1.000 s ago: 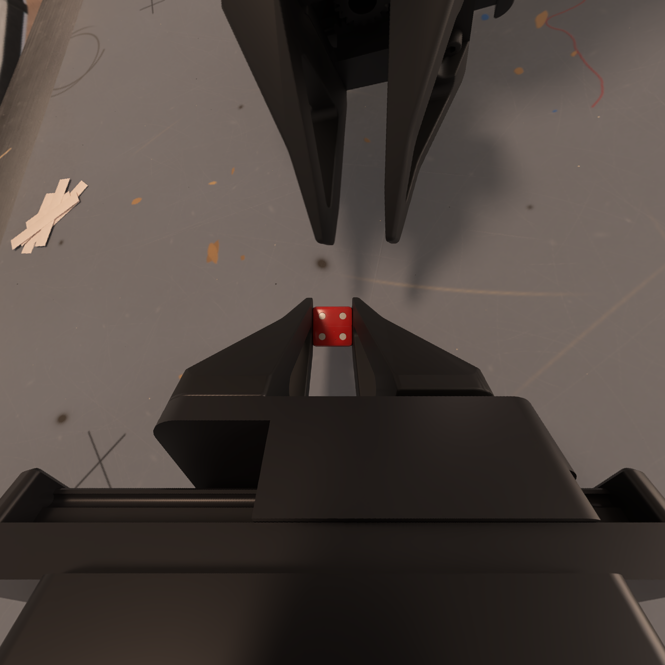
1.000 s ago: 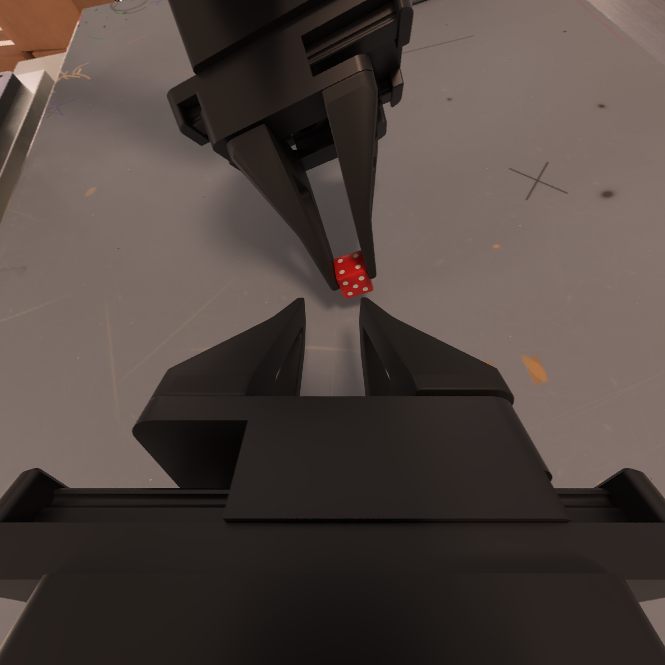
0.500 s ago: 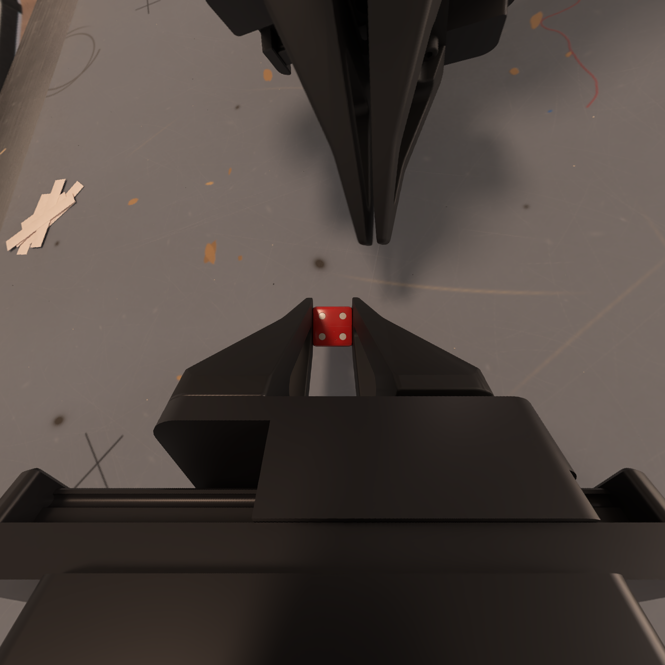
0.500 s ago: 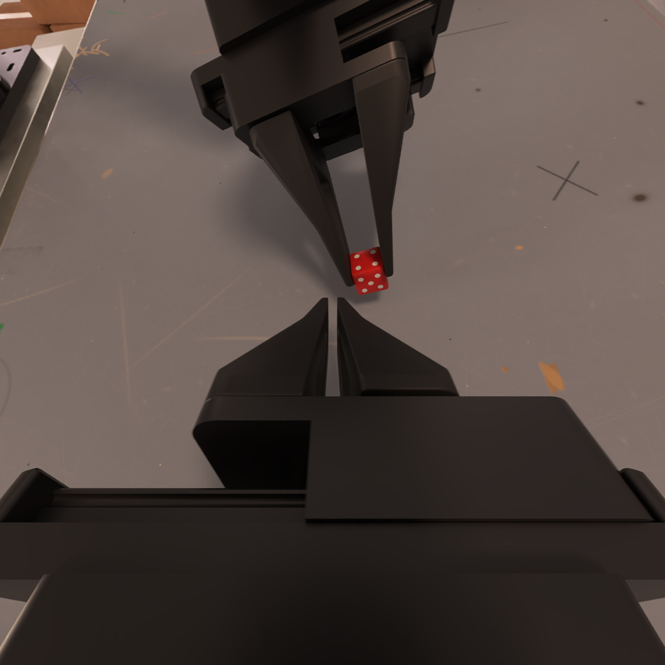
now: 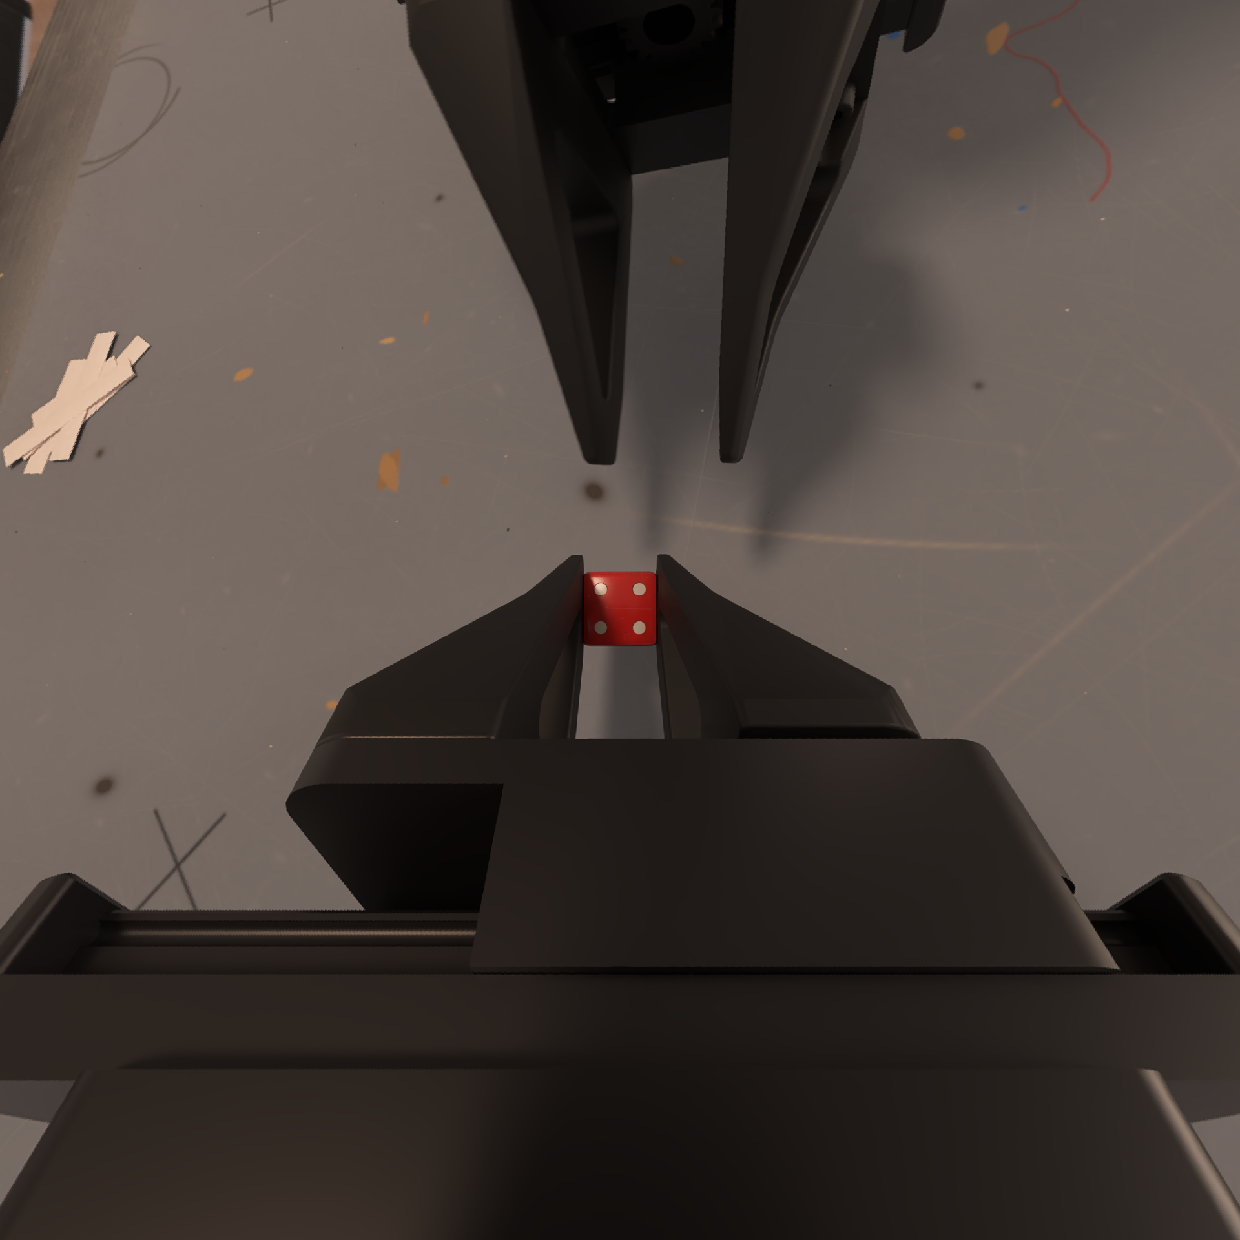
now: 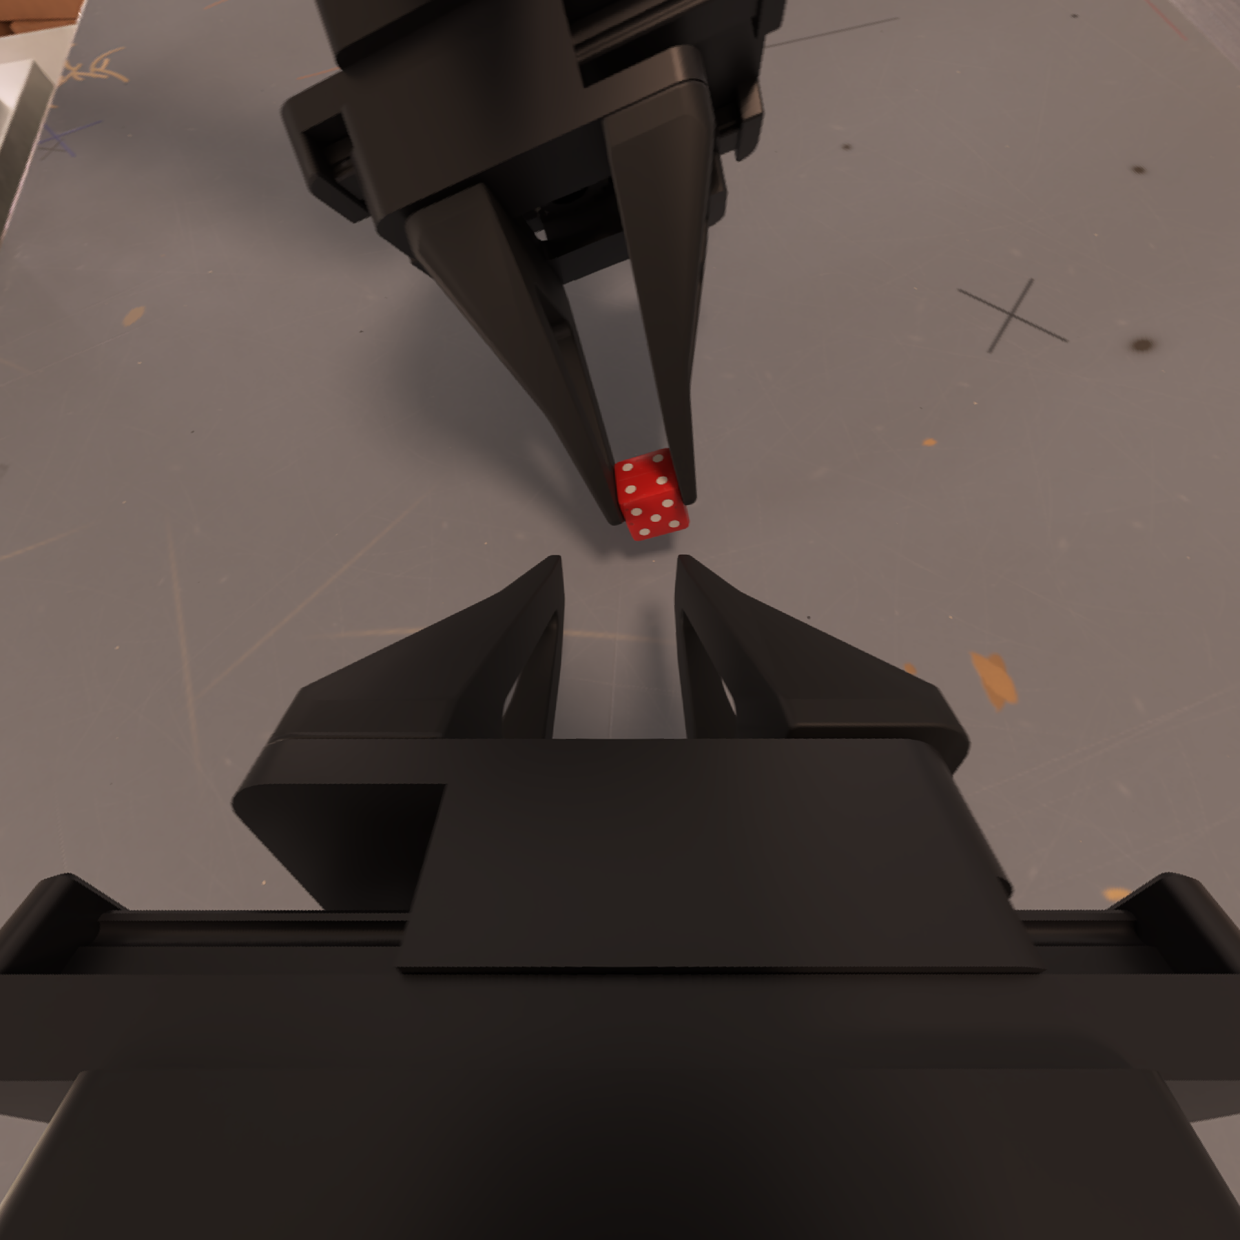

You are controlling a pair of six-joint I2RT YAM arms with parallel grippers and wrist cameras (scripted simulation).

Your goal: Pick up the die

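Die [image 5: 619, 608] clamped betw. left gripper [image 5: 619, 570] tips, flat faces pinched; right gripper [image 6: 618, 560] empty, spread, die at 12 o'clock; judged light, hard, slick

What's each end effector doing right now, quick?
Left end effector: closed on the red die.
Right end effector: open, holding nothing, facing the die.
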